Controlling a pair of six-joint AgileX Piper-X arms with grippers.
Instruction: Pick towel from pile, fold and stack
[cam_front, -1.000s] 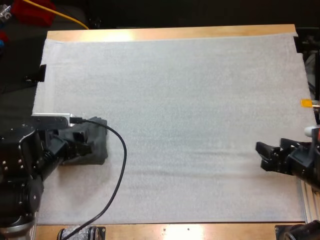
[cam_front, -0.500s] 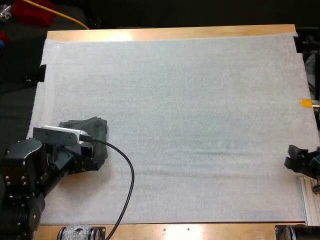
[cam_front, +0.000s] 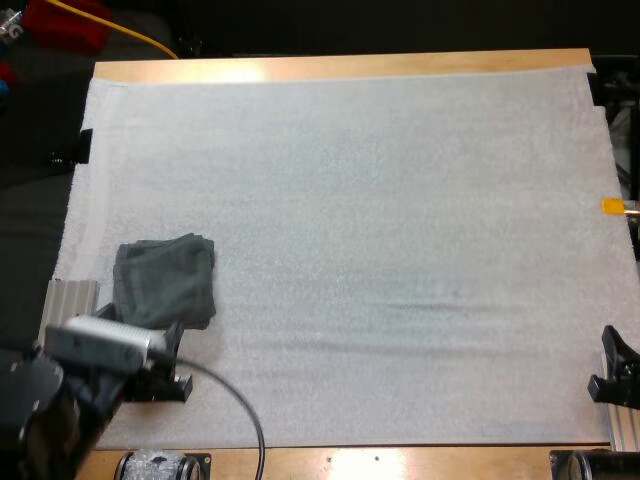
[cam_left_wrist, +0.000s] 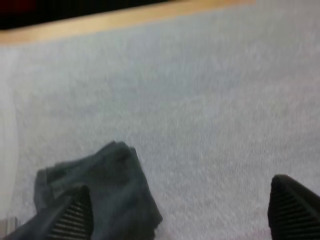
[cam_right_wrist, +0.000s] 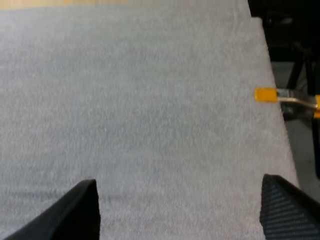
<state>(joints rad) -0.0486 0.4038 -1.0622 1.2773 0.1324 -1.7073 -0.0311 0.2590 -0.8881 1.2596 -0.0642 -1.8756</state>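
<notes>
Towel (cam_front: 165, 282), dark grey-green and folded, lies flat on the white mat (cam_front: 380, 200). The left gripper (cam_left_wrist: 182, 212) hangs just on the near side of the towel, its 2 fingers (cam_left_wrist: 75, 216) wide apart and clamping nothing. The right gripper (cam_right_wrist: 182, 207) is well apart from the towel, across the mat, and its fingers are also spread over bare mat.

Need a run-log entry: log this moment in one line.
towel: folded, on mat, left side | left gripper: open, off towel | right gripper: open, over bare mat
</notes>
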